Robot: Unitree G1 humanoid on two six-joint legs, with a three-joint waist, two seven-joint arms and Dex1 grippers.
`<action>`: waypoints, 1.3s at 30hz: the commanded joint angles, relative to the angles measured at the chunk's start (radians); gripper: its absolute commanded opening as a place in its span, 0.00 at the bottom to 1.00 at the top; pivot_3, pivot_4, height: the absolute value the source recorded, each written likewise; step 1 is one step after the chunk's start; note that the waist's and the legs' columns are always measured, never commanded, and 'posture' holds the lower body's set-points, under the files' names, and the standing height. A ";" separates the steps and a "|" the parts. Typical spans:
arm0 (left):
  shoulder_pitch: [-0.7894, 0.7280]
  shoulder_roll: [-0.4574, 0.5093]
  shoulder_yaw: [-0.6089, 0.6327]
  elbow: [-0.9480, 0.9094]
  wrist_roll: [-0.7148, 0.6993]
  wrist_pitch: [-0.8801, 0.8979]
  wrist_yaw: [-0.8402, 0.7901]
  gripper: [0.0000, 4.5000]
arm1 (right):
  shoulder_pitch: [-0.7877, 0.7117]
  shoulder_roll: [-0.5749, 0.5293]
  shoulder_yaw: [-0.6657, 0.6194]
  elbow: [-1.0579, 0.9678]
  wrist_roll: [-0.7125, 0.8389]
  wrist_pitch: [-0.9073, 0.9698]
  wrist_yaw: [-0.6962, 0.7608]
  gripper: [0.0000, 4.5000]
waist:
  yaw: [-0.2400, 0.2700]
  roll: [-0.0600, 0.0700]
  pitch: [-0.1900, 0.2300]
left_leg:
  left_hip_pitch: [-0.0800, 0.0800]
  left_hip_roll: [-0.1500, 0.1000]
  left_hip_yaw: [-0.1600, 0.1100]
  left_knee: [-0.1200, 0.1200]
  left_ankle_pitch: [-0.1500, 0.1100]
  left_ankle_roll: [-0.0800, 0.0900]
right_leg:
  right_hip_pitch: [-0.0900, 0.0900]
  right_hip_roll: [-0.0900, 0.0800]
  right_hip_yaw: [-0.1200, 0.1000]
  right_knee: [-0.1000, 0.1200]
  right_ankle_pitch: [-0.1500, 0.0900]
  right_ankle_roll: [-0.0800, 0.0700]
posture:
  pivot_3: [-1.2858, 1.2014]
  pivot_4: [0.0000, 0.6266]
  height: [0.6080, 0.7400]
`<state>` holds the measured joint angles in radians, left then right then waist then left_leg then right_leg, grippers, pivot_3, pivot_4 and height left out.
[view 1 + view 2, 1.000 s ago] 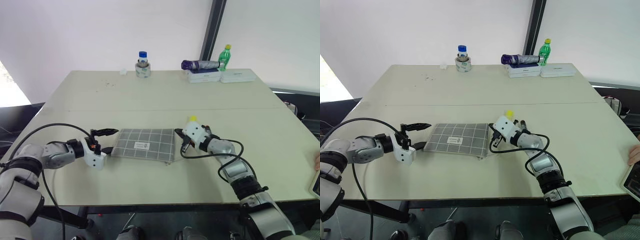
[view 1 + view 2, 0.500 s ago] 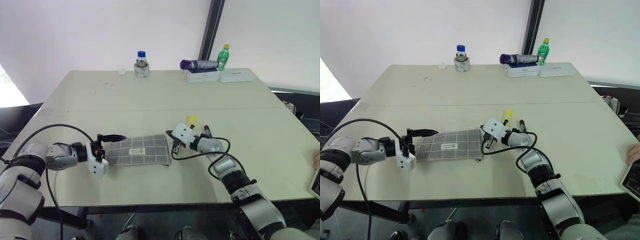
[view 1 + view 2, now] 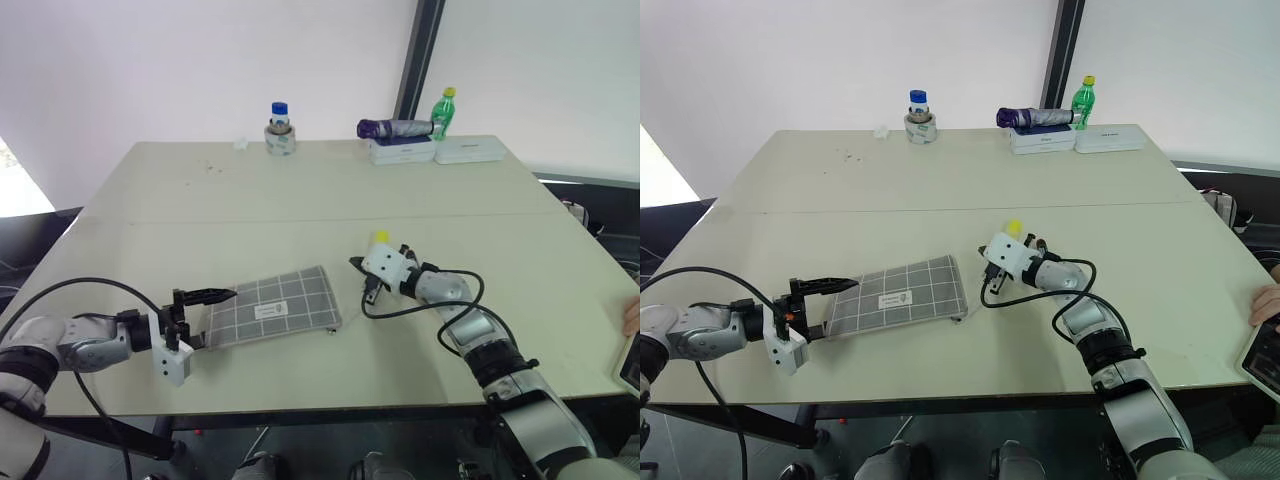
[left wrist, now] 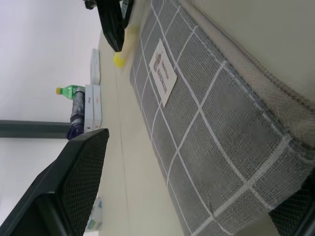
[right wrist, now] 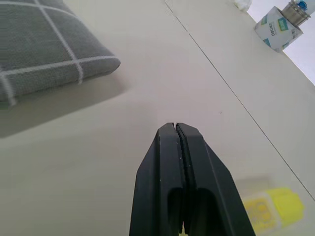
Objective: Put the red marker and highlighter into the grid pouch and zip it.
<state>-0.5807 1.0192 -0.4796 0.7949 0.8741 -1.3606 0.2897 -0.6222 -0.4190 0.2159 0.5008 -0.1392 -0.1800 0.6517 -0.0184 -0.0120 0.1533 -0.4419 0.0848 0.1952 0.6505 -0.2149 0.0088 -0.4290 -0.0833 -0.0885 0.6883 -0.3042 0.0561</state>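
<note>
1. The left gripper reached in low from the near left edge of the table, its white wrist block trailing a black cable, and pointed toward the middle of the table.
2. Its two black fingers, faced with a fine mesh texture, were spread wide, one above and one below the near left end of the grid pouch; contact could not be judged.
3. The pouch was a flat grey woven fabric rectangle crossed by thin white lines, with a small white label, lying at a slant on the table with its right end toward the right gripper.
4. The right arm stretched in from the near right side with its elbow bent, its gripper aimed left and slightly down, just beside the pouch's right end but apart from it.
5. Its smooth black fingers were pressed together, pinching nothing.
6. The highlighter, short, stubby and bright yellow, lay on the table just behind the right gripper.
7. The red marker could not be made out.
</note>
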 commanded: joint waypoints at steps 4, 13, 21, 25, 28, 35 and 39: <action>0.013 -0.020 0.015 -0.032 -0.020 -0.010 -0.085 1.00 | 0.022 -0.020 -0.028 -0.094 0.028 0.031 0.025 0.00 | 0.003 0.000 0.000 | 0.000 0.000 0.001 0.000 0.000 0.000 | 0.000 0.000 0.000 0.000 0.000 0.000 | 0.52 0.24 0.98; 0.006 -0.034 0.023 -0.026 -0.009 -0.036 -0.126 0.83 | 0.041 -0.035 -0.032 -0.111 0.028 0.041 0.029 0.00 | 0.005 0.000 0.000 | 0.000 -0.001 0.001 0.001 0.000 0.000 | 0.000 0.000 0.000 0.000 0.000 0.000 | 0.52 0.24 0.98; 0.025 -0.044 0.036 -0.041 0.011 -0.054 -0.149 0.01 | 0.050 -0.039 -0.039 -0.120 0.030 0.049 0.025 0.00 | 0.002 0.002 -0.001 | 0.001 0.000 0.001 0.000 0.000 0.000 | 0.001 0.000 0.000 0.000 0.000 0.000 | 0.52 0.24 0.98; 0.024 -0.047 0.047 -0.037 -0.001 -0.058 -0.151 0.01 | 0.050 -0.037 -0.038 -0.122 0.030 0.049 0.026 0.00 | 0.002 0.002 -0.001 | 0.001 0.000 0.001 0.000 0.000 0.000 | 0.001 0.000 0.000 0.000 0.000 0.000 | 0.52 0.24 0.98; 0.023 -0.054 0.055 -0.014 -0.050 -0.057 -0.168 0.01 | 0.053 -0.041 -0.052 -0.134 0.051 0.062 0.040 0.00 | 0.002 0.002 -0.001 | 0.001 0.000 0.001 0.000 0.000 0.000 | 0.001 0.000 0.000 0.000 0.000 0.000 | 0.52 0.24 0.98; 0.073 -0.079 0.044 0.040 -0.534 0.014 -0.367 0.00 | 0.094 -0.059 -0.208 -0.309 0.310 0.245 0.140 0.28 | 0.004 0.002 -0.001 | 0.001 0.000 -0.003 0.001 0.000 0.000 | 0.001 0.000 0.000 0.000 0.000 0.000 | 0.52 0.24 0.98; 0.149 -0.081 0.085 -0.044 -0.687 0.089 -0.461 0.00 | 0.182 -0.096 -0.215 -0.464 0.397 0.359 0.213 0.76 | 0.004 0.002 -0.001 | 0.001 0.001 -0.004 0.001 0.000 0.000 | 0.002 0.000 0.000 0.000 0.000 0.000 | 0.52 0.24 0.98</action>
<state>-0.4417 0.9347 -0.4326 0.7964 0.2752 -1.2965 -0.1413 -0.4651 -0.5013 0.0012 0.1205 0.2125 0.1400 0.8238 -0.0145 -0.0103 0.1523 -0.4413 0.0854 0.1904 0.6516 -0.2150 0.0091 -0.4271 -0.0833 -0.0886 0.6886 -0.3041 0.0561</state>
